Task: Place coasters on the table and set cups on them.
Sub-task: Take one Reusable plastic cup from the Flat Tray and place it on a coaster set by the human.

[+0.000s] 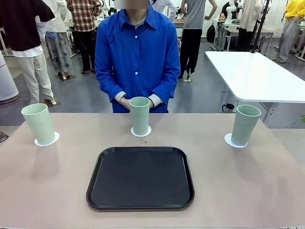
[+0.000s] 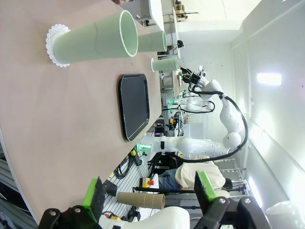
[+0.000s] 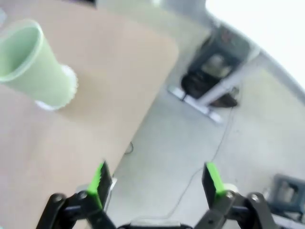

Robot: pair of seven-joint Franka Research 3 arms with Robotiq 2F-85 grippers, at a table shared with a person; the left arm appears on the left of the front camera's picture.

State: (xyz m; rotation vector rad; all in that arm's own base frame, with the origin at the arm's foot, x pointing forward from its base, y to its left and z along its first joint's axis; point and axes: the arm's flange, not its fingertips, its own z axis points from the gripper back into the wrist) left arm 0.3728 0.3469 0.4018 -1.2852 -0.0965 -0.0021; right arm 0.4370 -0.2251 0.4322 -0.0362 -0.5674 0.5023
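Each of the three cups (image 1: 140, 115) stands upright on its own coaster (image 1: 141, 132) on the table (image 1: 248, 181), the doily shielding the surface; the task appears complete. Left gripper (image 2: 148, 194) and right gripper (image 3: 156, 183) are both released, grasping nothing, with the cups well ahead of their fingers; the front view alone shows the person's hands (image 1: 125, 102) behind the middle cup, while the left wrist view shows the tray (image 2: 134, 106) at a slant.

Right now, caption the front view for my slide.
Three cups on coasters behind a black tray, a person facing.

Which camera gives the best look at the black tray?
The front view: the tray lies whole and empty, facing the camera, on the table. The left wrist view shows it farther off, turned sideways and foreshortened.
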